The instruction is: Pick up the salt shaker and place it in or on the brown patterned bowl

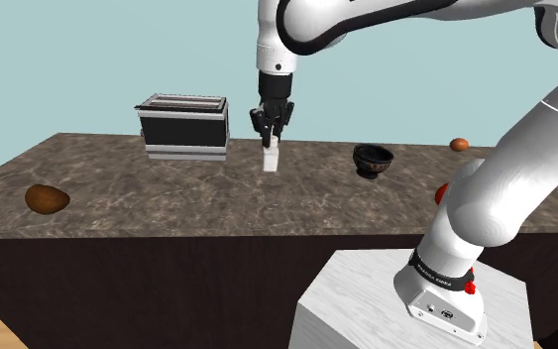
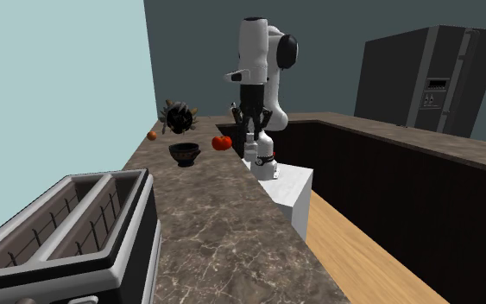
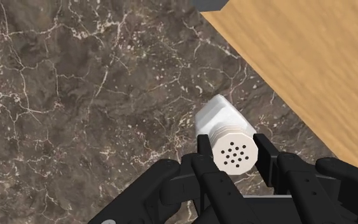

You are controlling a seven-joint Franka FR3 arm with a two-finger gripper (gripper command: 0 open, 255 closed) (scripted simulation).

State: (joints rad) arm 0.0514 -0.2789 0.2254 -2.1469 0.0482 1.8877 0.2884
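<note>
My gripper [image 1: 272,139] points straight down over the dark marble counter [image 1: 167,193], shut on a white salt shaker [image 1: 271,158]. In the wrist view the fingers clasp the shaker [image 3: 225,121] just under its perforated cap, and its body hangs below them close to the counter's edge. Whether its base still touches the stone I cannot tell. The dark patterned bowl [image 1: 373,159] stands on the counter toward the shoulder view's right of the shaker. In the second exterior view the bowl [image 2: 184,152] sits to the left of the gripper [image 2: 251,134] and the shaker [image 2: 251,149].
A black and silver toaster [image 1: 183,127] stands at the back, left of the gripper. A brown lump [image 1: 46,199] lies far left. A red tomato [image 2: 222,142] and a small orange ball [image 1: 459,144] lie beyond the bowl. Wooden floor [image 3: 311,57] lies past the counter edge.
</note>
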